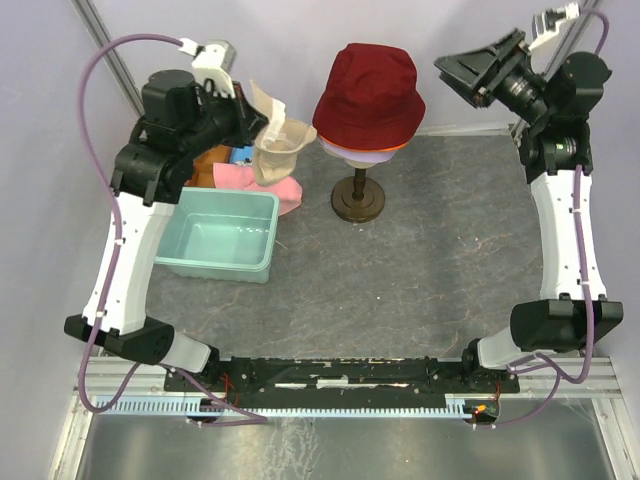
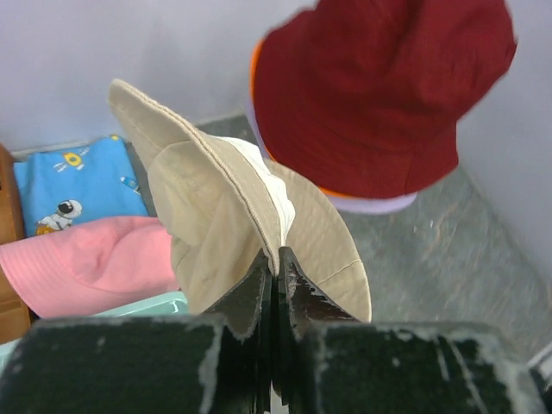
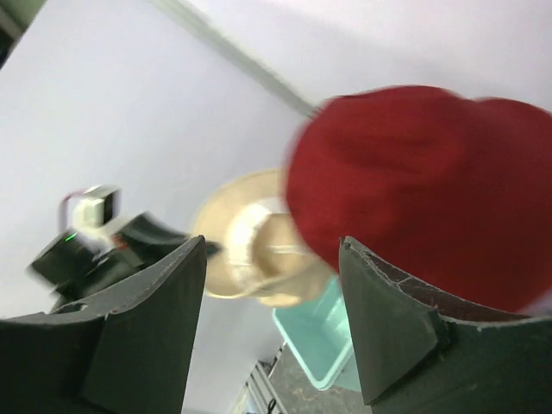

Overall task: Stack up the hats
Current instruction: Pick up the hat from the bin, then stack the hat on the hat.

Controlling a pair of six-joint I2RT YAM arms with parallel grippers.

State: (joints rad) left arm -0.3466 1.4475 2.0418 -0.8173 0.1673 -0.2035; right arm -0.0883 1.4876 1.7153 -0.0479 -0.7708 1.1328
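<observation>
1. Cream-beige fabric bucket hat (image 2: pixel 216 198) hangs from the left gripper (image 2: pixel 276 259). Jaws are pressed together on the brim's edge; the rest of the hat droops beyond the fingertips.
2. Held hat is in the air over the far side of a pale teal plastic bin (image 1: pixel 220 235), just left of the hat stack. Contact with the stack: cannot tell.
3. Dark red fabric bucket hat (image 1: pixel 368 92) tops the stack on a dark round stand (image 1: pixel 358 200). A lavender hat brim (image 1: pixel 362 155) and a sliver of orange hat (image 2: pixel 345 194) show beneath it.
4. Pink fabric hat (image 2: pixel 86 263) lies below the held hat, beside a blue patterned cloth (image 2: pixel 78 177).
5. Right gripper (image 3: pixel 272 246) is raised at far right, fingers wide apart, holding nothing, close to the dark red hat.
</observation>
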